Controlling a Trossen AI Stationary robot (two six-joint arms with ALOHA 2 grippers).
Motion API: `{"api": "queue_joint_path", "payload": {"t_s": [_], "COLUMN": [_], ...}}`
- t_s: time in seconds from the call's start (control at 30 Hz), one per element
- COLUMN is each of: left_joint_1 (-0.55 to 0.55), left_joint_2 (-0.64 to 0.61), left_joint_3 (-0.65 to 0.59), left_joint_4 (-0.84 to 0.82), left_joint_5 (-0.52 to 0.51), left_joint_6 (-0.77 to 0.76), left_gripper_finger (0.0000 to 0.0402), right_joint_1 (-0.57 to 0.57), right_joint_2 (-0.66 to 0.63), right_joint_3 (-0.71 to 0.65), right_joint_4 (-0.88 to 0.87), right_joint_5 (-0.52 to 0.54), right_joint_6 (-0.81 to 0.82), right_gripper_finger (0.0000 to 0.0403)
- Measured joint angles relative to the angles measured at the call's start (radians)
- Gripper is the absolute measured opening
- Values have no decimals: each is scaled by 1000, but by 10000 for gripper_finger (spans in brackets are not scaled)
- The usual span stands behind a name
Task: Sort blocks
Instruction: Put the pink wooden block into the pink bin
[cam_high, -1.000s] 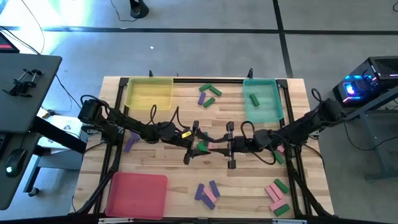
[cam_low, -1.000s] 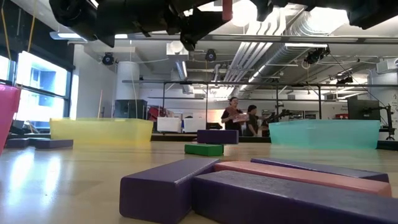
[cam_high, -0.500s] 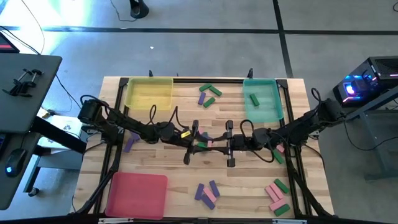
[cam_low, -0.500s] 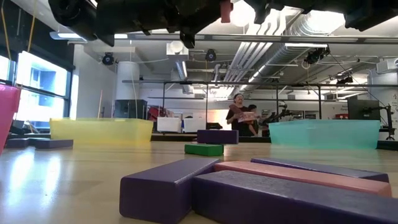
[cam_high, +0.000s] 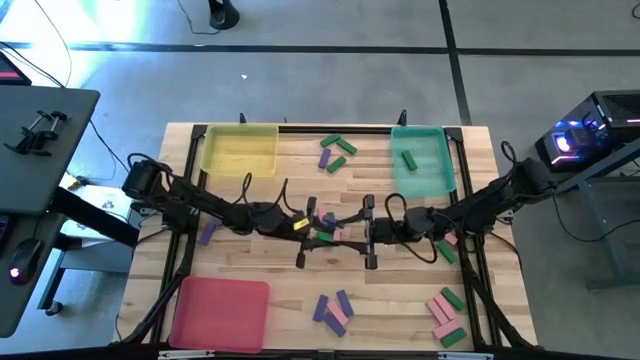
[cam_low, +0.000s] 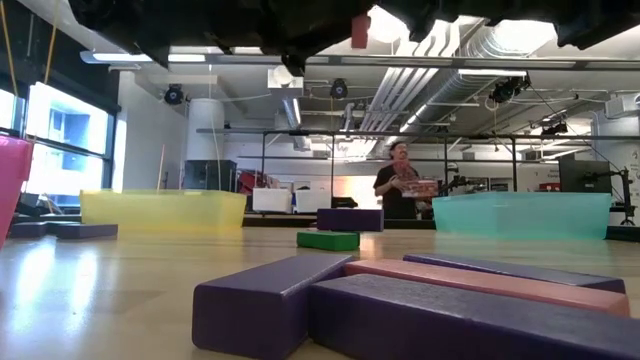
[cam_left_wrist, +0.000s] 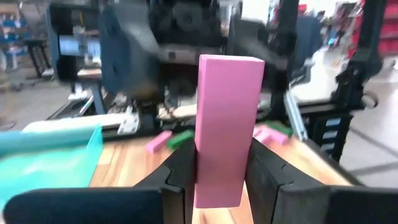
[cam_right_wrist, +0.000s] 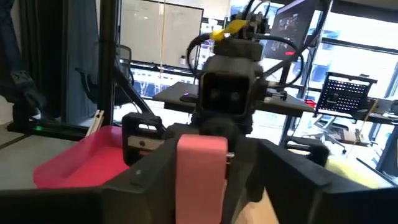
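Since a second ago: left gripper gone from wide apart to clamped on the pink block; right gripper just let go, fingers spread to either side of that block. A handover in mid-air above the middle of the table, seen from above just right of the table's centre line. Block held upright, top end free, bottom end sticking out below the left fingers. In the low view only a small reddish stub showing under the dark arms (grip itself cut off at the top edge). Person in the room behind now farther right than before. Around: yellow tray, teal tray holding one green block, red tray, loose blocks near the front edge of the table.
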Motion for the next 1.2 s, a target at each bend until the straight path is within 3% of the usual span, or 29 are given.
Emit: {"api": "queue_joint_path", "payload": {"t_s": [0.17,0.4,0.5,0.63,0.77,0.9,1.07,1.2], "left_joint_1": [-56,-183,-256,-377,-497,-608,-732,-789], "left_joint_2": [-120,-249,-238,-196,-152,-109,-60,-2], "left_joint_3": [13,230,357,488,566,585,587,587], "left_joint_4": [-274,-1002,-1326,-1650,-1778,-1796,-1799,-1802], "left_joint_5": [-165,-432,-514,-517,-431,-321,-263,-212], "left_joint_6": [98,151,75,-110,-341,-616,-973,-1153], "left_gripper_finger": [79,79,79,79,79,79,79,78], "right_joint_1": [38,120,143,145,145,145,143,143], "right_joint_2": [-54,-99,-98,-98,-98,-98,-98,-98], "right_joint_3": [0,1,0,0,0,0,0,0], "right_joint_4": [16,12,2,-15,-27,-42,-49,-47], "right_joint_5": [7,2,1,7,11,11,11,10], "right_joint_6": [-10,-54,-68,-68,-68,-68,-71,-86], "right_gripper_finger": [247,250,251,251,251,251,251,251]}}
